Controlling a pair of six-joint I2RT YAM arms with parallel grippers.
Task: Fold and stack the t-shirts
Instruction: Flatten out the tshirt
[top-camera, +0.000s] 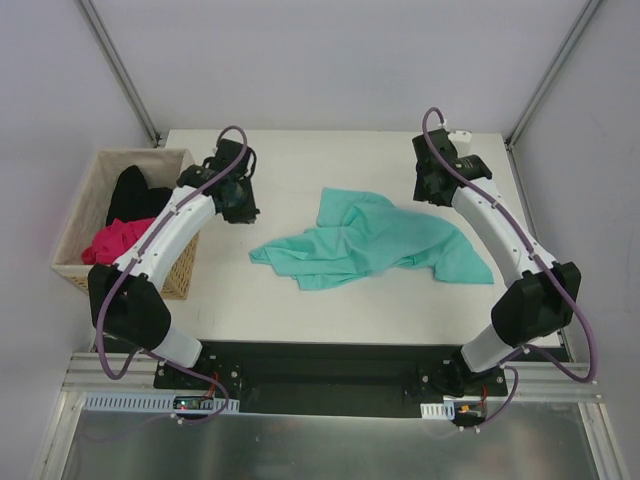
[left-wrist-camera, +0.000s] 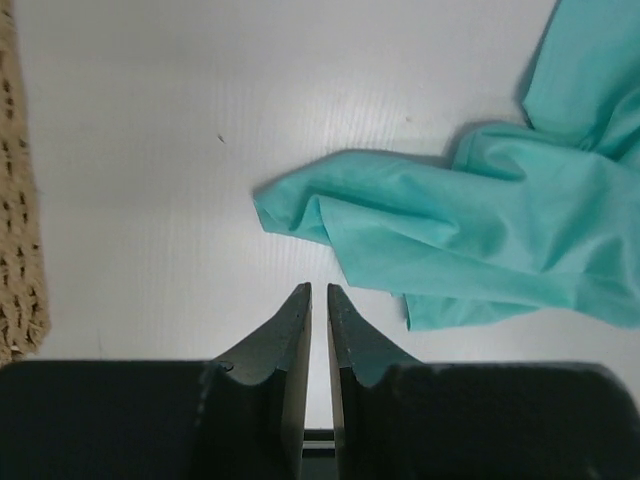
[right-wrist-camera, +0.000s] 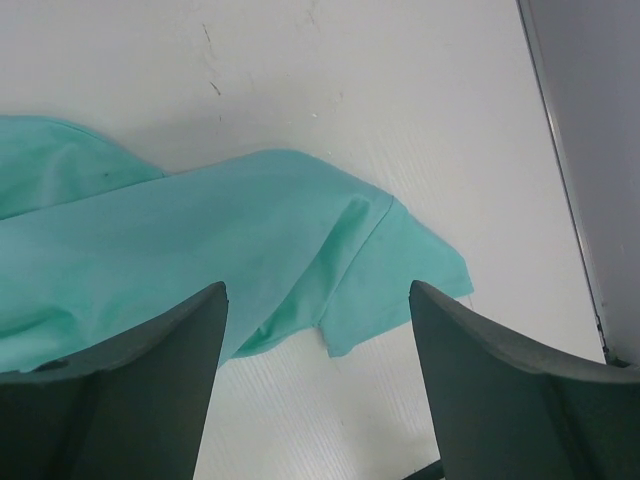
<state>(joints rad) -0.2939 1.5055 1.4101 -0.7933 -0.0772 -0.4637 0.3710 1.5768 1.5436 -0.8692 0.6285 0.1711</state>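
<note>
Found the teal t-shirt crumpled and unfolded on the white table, spread from the centre of the top view towards the right. Saw the left pincer all but closed, with only a thin slit between its fingers, gripping nothing. Placed it in the top view up and to the left of the shirt, with the cloth's nearest corner close to its tips in the wrist view but not touching them. Saw the right pincer spread wide and empty above the shirt's right edge, a hemmed corner showing between its fingers. Could tell that those fingers did not touch the cloth. Noted the wicker basket at the left of the top view, with the black t-shirt bundled in its upper part and the magenta t-shirt just below.
</note>
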